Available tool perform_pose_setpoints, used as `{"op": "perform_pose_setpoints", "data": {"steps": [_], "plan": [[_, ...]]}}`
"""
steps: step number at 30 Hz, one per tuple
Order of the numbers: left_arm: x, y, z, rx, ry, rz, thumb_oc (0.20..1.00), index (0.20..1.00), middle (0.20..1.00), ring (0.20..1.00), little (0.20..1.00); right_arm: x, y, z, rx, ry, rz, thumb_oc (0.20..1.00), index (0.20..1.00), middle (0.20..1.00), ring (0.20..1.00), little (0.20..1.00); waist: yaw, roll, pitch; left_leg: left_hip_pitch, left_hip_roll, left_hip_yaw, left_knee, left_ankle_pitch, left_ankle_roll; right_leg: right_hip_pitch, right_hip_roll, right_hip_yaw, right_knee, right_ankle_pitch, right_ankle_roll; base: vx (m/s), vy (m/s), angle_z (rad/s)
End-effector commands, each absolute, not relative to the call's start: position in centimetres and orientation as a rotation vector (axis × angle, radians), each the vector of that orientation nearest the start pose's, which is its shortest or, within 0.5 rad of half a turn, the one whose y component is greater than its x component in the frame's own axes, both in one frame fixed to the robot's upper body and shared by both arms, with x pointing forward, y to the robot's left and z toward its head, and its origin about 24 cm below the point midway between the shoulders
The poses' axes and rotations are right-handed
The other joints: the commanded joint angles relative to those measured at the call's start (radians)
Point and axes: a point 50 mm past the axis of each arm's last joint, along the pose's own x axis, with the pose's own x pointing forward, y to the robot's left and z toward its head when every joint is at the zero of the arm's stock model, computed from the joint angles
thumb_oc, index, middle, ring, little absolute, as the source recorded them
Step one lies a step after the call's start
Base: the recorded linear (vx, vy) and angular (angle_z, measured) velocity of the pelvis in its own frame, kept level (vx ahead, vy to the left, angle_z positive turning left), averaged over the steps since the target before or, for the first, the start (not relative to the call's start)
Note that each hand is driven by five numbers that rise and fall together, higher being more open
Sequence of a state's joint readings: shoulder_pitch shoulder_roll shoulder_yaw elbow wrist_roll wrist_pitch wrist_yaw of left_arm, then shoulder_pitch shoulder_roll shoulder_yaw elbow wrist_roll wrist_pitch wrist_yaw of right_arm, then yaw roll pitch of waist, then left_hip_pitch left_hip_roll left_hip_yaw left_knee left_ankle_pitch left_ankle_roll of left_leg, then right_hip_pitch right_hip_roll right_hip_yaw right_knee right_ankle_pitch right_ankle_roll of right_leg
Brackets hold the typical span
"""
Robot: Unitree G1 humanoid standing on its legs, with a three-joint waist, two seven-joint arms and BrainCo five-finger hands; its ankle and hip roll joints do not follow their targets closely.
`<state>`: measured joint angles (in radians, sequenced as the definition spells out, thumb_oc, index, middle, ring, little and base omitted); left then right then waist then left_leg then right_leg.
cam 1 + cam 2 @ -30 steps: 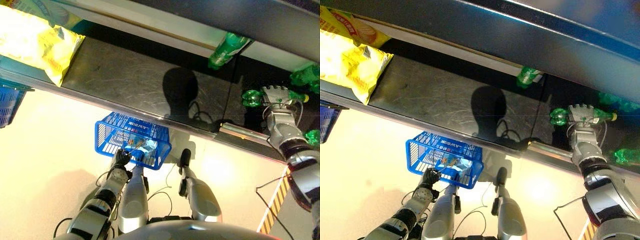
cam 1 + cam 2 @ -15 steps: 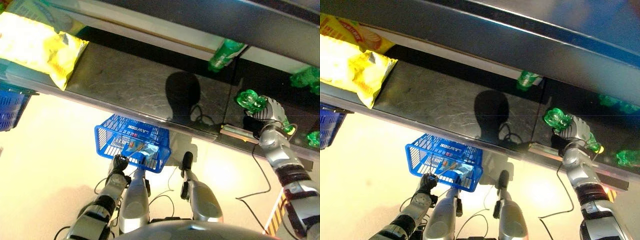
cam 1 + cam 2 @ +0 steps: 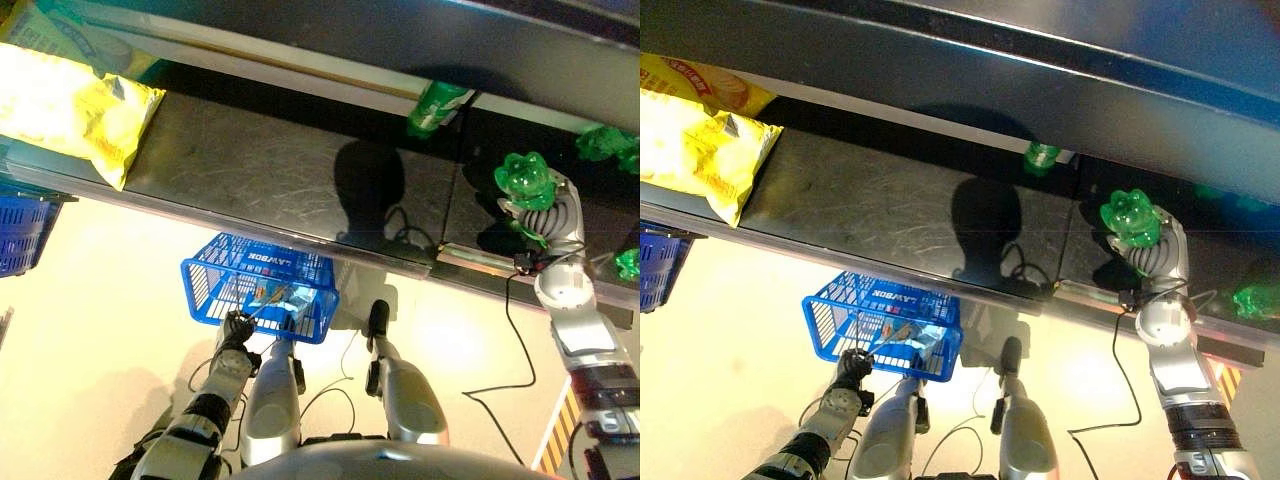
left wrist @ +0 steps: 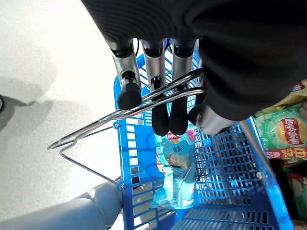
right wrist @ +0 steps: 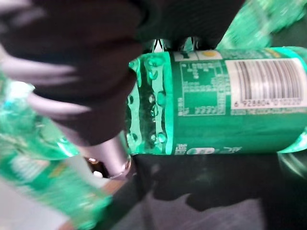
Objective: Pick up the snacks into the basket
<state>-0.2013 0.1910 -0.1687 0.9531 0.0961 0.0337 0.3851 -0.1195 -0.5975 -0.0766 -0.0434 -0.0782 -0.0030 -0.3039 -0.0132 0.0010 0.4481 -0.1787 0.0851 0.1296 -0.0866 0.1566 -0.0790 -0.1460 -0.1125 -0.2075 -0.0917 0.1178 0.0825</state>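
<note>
My right hand (image 3: 560,215) is shut on a green plastic bottle (image 3: 524,182), held above the dark shelf (image 3: 250,170) at its right end, its base turned toward my head. Close up, the bottle's label (image 5: 216,100) runs across my curled fingers (image 5: 81,72). Low in front of me my left hand (image 3: 238,328) is curled round the wire handles (image 4: 144,105) of a blue basket (image 3: 250,262). A light blue snack packet (image 4: 175,167) lies in the basket. Yellow chip bags (image 3: 70,105) lie at the shelf's left end.
More green bottles rest on the shelf: one at the back (image 3: 432,108), others at the far right (image 3: 610,145). A second blue basket (image 3: 20,235) hangs below the shelf edge on the left. Snack bags (image 4: 283,139) show beyond the held basket. Striped floor tape (image 3: 555,440) lies lower right.
My right hand has lifted the green bottle off the shelf and turned it from lying sideways to base toward my head. The left hand keeps the basket; the camera shifted slightly.
</note>
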Motion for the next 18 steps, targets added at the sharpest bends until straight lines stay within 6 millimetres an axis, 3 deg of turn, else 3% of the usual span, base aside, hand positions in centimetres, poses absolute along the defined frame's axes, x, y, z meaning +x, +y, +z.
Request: {"op": "perform_pose_setpoints", "data": {"steps": [1, 7, 12, 13, 15, 16, 17, 18], "plan": [[20.0, 23.0, -11.0, 0.611, 0.781, 0.270, 0.200, 0.200, 0.200, 0.200, 0.200, 25.6, -25.6, 19.2, -0.537, -0.592, -0.289, 0.200, 0.200, 0.200, 0.200, 0.200, -0.017, -0.060, -0.088, 0.046, -0.023, 0.025, 0.000, -0.079, 0.001, -0.050, -0.034, 0.056, 0.025, 0.004, 0.081, 0.02, -0.004, -0.04], [19.7, 23.0, -11.2, 0.597, 0.794, 0.262, 0.200, 0.200, 0.200, 0.200, 0.200, 23.5, -23.2, 19.5, -0.401, -0.654, -0.080, 0.200, 0.200, 0.200, 0.200, 0.200, -0.033, -0.061, -0.115, 0.062, -0.020, 0.031, 0.000, -0.086, -0.001, -0.039, -0.028, 0.062, 0.027, -0.005, 0.078, 0.01, -0.001, -0.01], [19.3, 23.0, -11.5, 0.594, 0.814, 0.259, 0.200, 0.200, 0.200, 0.200, 0.200, 22.4, -22.0, 18.0, -0.336, -0.593, 0.066, 0.200, 0.200, 0.200, 0.200, 0.200, -0.039, -0.066, -0.128, 0.074, -0.015, 0.034, -0.001, -0.088, -0.002, -0.031, -0.024, 0.061, 0.028, -0.009, 0.077, 0.00, 0.000, 0.00], [19.1, 23.1, -11.7, 0.587, 0.829, 0.262, 0.200, 0.200, 0.200, 0.200, 0.200, 22.1, -21.6, 16.5, -0.328, -0.516, 0.132, 0.200, 0.200, 0.200, 0.200, 0.200, -0.041, -0.068, -0.132, 0.076, -0.014, 0.036, -0.001, -0.088, -0.004, -0.028, -0.023, 0.062, 0.028, -0.010, 0.077, 0.00, 0.000, 0.00], [19.0, 23.1, -11.7, 0.585, 0.834, 0.260, 0.200, 0.200, 0.200, 0.200, 0.200, 21.9, -21.4, 15.9, -0.346, -0.482, 0.160, 0.200, 0.200, 0.200, 0.200, 0.200, -0.042, -0.068, -0.134, 0.077, -0.013, 0.037, -0.001, -0.088, -0.004, -0.027, -0.022, 0.061, 0.028, -0.011, 0.077, -0.01, -0.003, -0.02], [18.9, 23.2, -11.8, 0.575, 0.840, 0.265, 0.200, 0.200, 0.200, 0.200, 0.200, 21.7, -20.9, 14.0, -0.329, -0.387, 0.222, 0.200, 0.200, 0.200, 0.200, 0.200, -0.044, -0.069, -0.134, 0.078, -0.012, 0.038, -0.001, -0.087, -0.004, -0.027, -0.022, 0.063, 0.029, -0.011, 0.076, -0.01, -0.006, -0.05], [18.9, 23.2, -11.8, 0.575, 0.840, 0.265, 0.200, 0.200, 0.200, 0.200, 0.200, 21.7, -20.9, 14.0, -0.329, -0.387, 0.222, 0.200, 0.200, 0.200, 0.200, 0.200, -0.044, -0.069, -0.135, 0.078, -0.012, 0.038, -0.001, -0.087, -0.004, -0.028, -0.022, 0.062, 0.028, -0.011, 0.076, -0.01, -0.007, -0.05], [18.9, 23.1, -11.9, 0.570, 0.844, 0.265, 0.200, 0.200, 0.200, 0.200, 0.200, 21.6, -20.6, 11.9, -0.355, -0.291, 0.272, 0.200, 0.200, 0.200, 0.200, 0.200, -0.044, -0.067, -0.135, 0.076, -0.011, 0.038, -0.001, -0.085, -0.005, -0.028, -0.022, 0.062, 0.030, -0.010, 0.077, -0.01, -0.010, -0.03]]}}
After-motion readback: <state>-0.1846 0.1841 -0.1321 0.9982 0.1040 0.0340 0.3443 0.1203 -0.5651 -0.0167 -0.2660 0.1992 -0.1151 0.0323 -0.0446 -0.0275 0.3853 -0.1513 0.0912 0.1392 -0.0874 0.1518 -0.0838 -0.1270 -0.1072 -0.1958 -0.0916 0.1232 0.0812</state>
